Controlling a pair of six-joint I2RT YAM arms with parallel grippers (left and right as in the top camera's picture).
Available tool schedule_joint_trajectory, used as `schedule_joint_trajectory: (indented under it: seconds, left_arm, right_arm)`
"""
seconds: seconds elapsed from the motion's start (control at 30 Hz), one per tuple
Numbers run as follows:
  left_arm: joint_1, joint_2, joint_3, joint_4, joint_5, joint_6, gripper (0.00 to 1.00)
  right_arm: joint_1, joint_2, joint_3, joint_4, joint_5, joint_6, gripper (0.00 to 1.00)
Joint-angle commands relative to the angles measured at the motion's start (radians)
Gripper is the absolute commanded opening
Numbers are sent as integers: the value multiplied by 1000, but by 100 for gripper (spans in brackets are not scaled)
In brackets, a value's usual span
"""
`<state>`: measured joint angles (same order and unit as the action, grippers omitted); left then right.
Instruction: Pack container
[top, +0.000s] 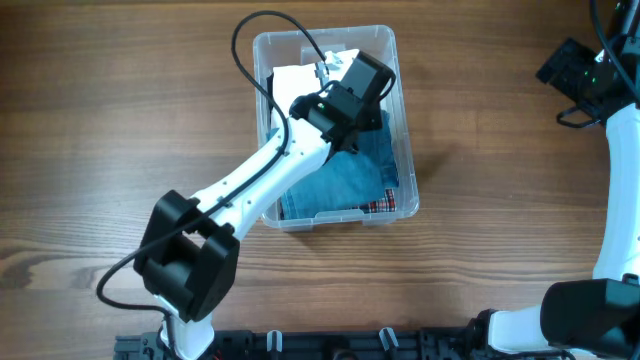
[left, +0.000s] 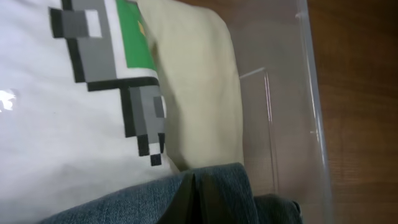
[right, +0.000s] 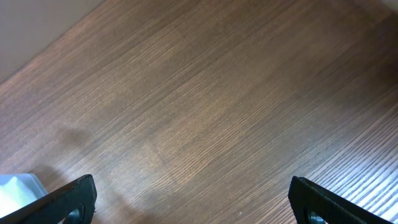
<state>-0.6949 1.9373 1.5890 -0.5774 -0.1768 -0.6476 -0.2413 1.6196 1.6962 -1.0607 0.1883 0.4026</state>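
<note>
The clear plastic container (top: 325, 38) stands on the wooden table at centre back. It holds blue jeans (top: 340, 180), a white T-shirt (top: 295, 80) and a bit of red plaid cloth (top: 375, 207). My left gripper (top: 350, 110) is down inside the container over the jeans. In the left wrist view its dark fingers (left: 193, 202) are together with the denim (left: 124, 202) bunched around them. Beyond them lie the white shirt with a pixel print (left: 62, 124), a cream garment (left: 199, 93) and the container's wall (left: 311, 112). My right gripper (right: 202, 205) is open and empty above bare table.
The right arm (top: 580, 75) sits at the far right back, well away from the container. A black cable (top: 255, 40) loops over the container's left rim. A pale object corner (right: 15, 190) shows at the lower left of the right wrist view.
</note>
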Motion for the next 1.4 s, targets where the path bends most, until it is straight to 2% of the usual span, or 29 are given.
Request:
schedule_joint_trajectory:
  seconds: [0.0,0.37,0.6,0.73,0.93,1.07,1.13,1.37]
  left_arm:
    - [-36,36,1,-19,95,12,4]
    - [-105,36,1,-63,98,16,4]
    - [-84,24,1,-49,71,21,4]
    - [-56,-15,3,-43,71,69,13]
    - [-8,-138,3,-56,71,68,29]
    - [18,-216,3,-113,71,68,33]
    - [26,-246,3,-154,72,67,31]
    - [55,-243,-6,-342,71,18,7]
  right_arm:
    - [-5,11,-3,2,21,-8,100]
    - [-5,11,-3,4,21,-8,100]
    - [-5,11,-3,6,21,-8,100]
    - [-5,11,-3,6,21,-8,100]
    - [-5,11,-3,6,21,-8,100]
    - [-5,11,-3,6,21,-8,100]
    - [-5,11,-3,6,21,-8,100]
    - [-5,11,-3,6,21,-8,100]
